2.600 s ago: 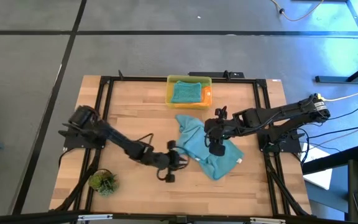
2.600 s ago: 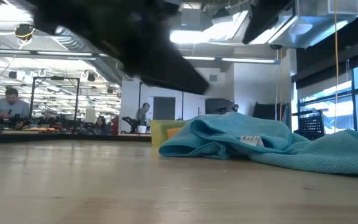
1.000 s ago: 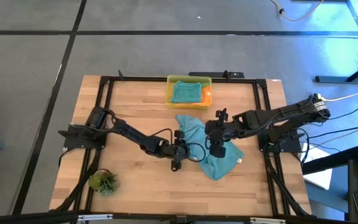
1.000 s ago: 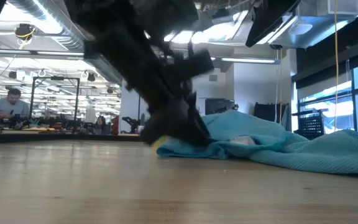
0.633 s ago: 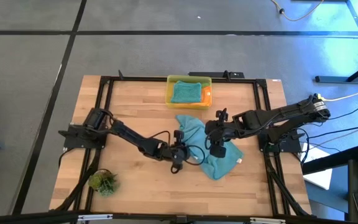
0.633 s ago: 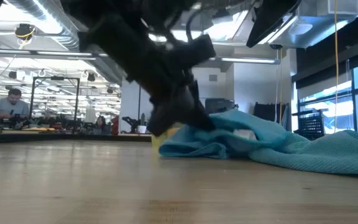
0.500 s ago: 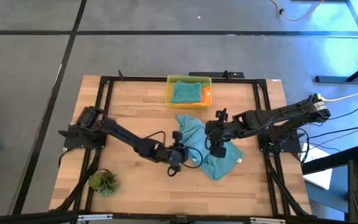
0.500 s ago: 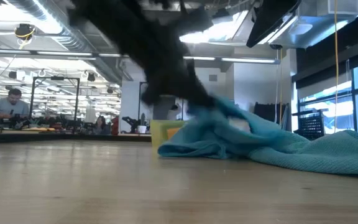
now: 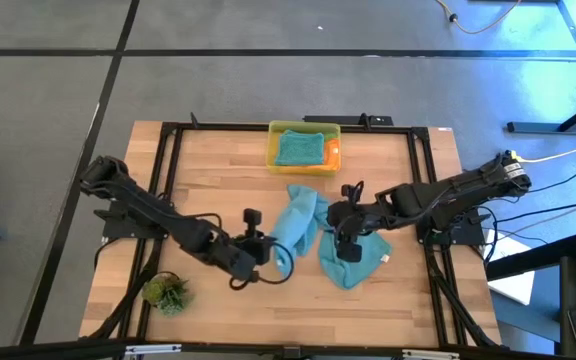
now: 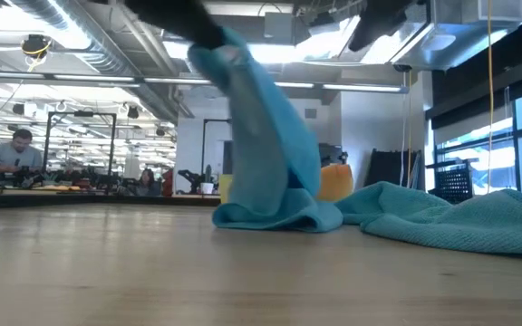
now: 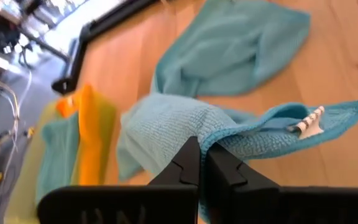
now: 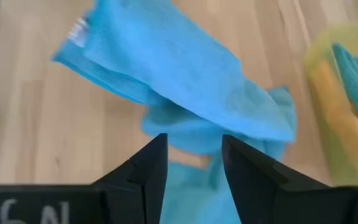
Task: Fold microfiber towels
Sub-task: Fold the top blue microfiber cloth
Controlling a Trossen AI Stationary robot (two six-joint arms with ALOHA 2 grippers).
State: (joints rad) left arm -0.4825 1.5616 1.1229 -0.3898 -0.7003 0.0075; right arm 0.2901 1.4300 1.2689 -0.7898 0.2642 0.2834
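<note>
1. Pinching one edge of a teal towel (image 9: 296,222), the left gripper (image 9: 265,250) lifts it off the table (image 9: 208,190).
2. Spread apart, the right gripper (image 9: 340,243) hovers above another teal towel (image 9: 360,258).

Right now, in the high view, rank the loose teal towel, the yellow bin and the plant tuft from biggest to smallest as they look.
1. Teal towel, spread and partly lifted by the left gripper.
2. Yellow bin, somewhat smaller.
3. Plant tuft, clearly smallest.

towel (image 9: 298,222) mid table, bin (image 9: 333,135) behind
</note>
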